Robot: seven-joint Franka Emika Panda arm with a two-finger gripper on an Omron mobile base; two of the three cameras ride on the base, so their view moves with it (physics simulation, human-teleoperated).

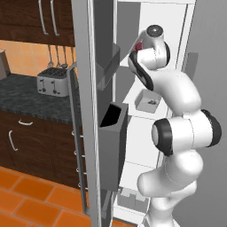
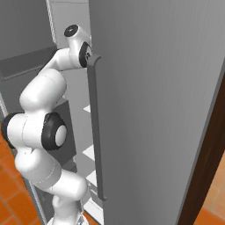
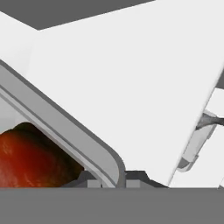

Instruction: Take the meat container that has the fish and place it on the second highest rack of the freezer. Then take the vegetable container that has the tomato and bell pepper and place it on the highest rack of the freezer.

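The arm reaches high into the open freezer [image 1: 146, 26], its wrist up near the top centre of the left base picture. On a lower white shelf, mid-frame there, sits a small grey tray [image 1: 147, 101] with something slim and dark in it, most likely the fish [image 1: 152, 102], so the meat half of the job looks done to me.

In the hand picture the claw [image 3: 113, 183] sits pinched nearly shut at the bottom edge, right against the grey rim of the vegetable container [image 3: 57, 122], which runs diagonally across the lower left. It appears to grip that rim, though the contact itself is cut off. A red, glossy lump [image 3: 22, 162] lies inside the container at lower left; tomato or bell pepper, I cannot say which. The highest rack [image 3: 131, 87] spreads white and slanted behind it.

What worries me: the hold is a thin edge pinch, so the container could swing or slip and spill its load if the hand tips. Its far corner could also catch the shelf lip. The elbow hangs close to the door bins [image 1: 111, 124], and a careless pull-back could knock them.
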